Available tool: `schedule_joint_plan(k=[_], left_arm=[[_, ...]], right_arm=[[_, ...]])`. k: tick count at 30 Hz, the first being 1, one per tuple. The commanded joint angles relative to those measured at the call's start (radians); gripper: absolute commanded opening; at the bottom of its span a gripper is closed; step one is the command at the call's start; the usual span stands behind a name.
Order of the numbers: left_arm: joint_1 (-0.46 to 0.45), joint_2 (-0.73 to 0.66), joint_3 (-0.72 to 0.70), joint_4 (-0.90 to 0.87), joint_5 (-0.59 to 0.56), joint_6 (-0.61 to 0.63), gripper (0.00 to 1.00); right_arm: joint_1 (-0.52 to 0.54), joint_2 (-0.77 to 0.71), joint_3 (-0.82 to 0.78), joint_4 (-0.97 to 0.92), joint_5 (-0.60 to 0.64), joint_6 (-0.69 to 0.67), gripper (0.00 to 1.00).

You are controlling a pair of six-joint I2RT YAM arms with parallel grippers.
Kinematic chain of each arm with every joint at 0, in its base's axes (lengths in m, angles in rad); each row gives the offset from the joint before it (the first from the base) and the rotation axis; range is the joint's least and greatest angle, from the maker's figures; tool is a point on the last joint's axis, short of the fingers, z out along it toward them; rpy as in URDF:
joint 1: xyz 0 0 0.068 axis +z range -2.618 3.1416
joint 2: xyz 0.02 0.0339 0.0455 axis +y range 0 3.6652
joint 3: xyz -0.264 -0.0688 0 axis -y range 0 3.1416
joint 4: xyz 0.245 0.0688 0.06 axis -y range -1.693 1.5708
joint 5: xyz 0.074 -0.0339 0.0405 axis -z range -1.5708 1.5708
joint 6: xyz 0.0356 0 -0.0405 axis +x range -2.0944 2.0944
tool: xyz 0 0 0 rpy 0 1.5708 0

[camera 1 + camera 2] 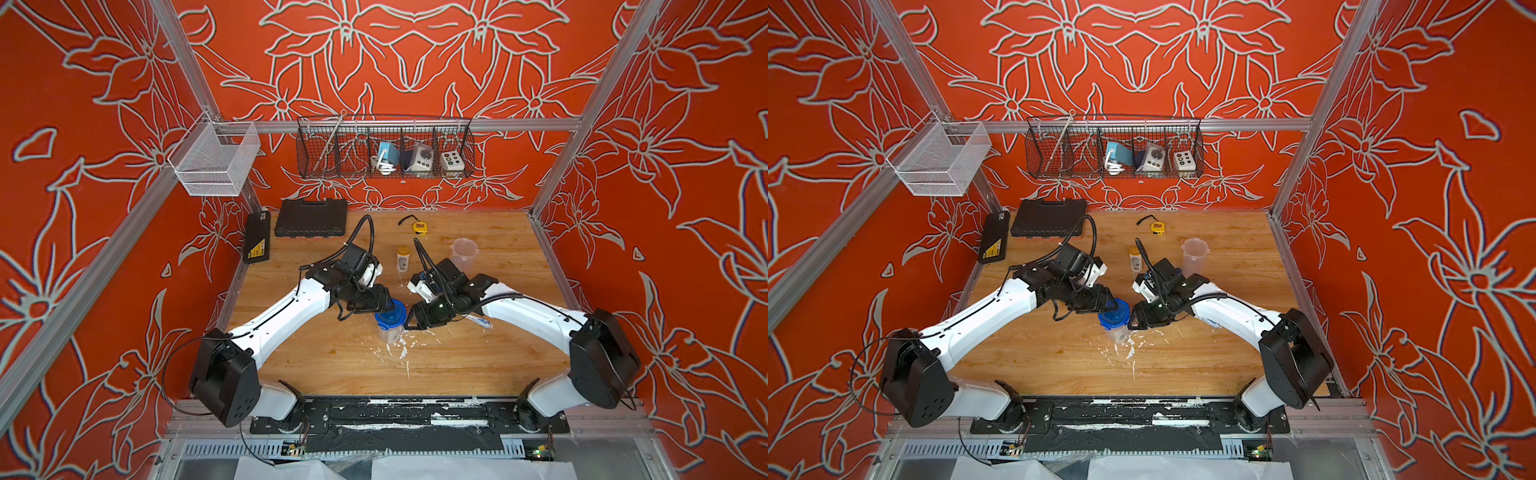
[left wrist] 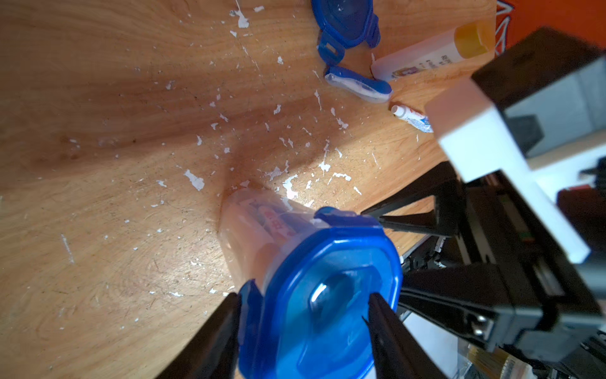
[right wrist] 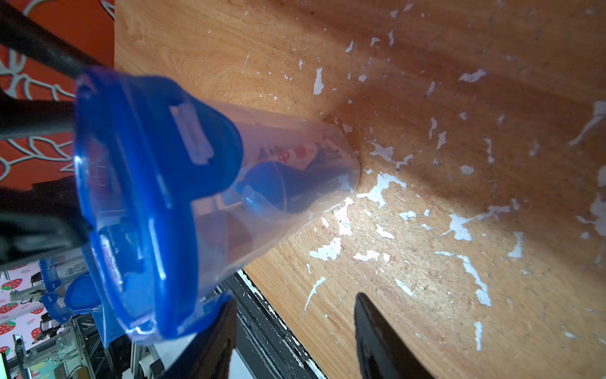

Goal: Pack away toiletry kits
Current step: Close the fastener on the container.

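Observation:
A clear tub [image 1: 390,328] [image 3: 288,170] with a blue clip lid [image 1: 390,316] [image 1: 1113,316] [image 2: 328,295] stands mid-table, with toiletries showing through its wall. My left gripper [image 1: 386,306] [image 2: 303,315] is open astride the lid: one of its fingers [image 2: 216,334] touches a side tab, and the second one rests on the lid's top. My right gripper [image 1: 410,321] [image 3: 295,341] is open beside the tub with only bare table between its fingers. Farther back are an open clear tub [image 1: 464,251] and a yellow-capped bottle [image 1: 403,257]. The left wrist view shows a loose blue lid [image 2: 344,23], a toothbrush [image 2: 357,87] and a small tube [image 2: 411,118].
Two black tool cases [image 1: 311,218] [image 1: 257,237] sit at the back left and a yellow tape measure [image 1: 419,226] at the back middle. A wire basket [image 1: 384,145] and a white mesh basket [image 1: 216,160] hang above. The wooden table [image 1: 332,353] is flecked with white paint.

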Motion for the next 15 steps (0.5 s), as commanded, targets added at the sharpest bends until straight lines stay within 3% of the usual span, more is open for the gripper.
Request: schedule_joint_plan(k=[1,15], left_arm=[[-0.029,-0.03,-0.034,-0.005,0.087,-0.036,0.58],[-0.043,-0.057,-0.097,0.09,0.155,-0.104,0.56]], right_arm=[[0.006,0.015,0.025,0.082,0.007,0.022,0.58],[0.007,0.022,0.022,0.097,0.001,0.023,0.58]])
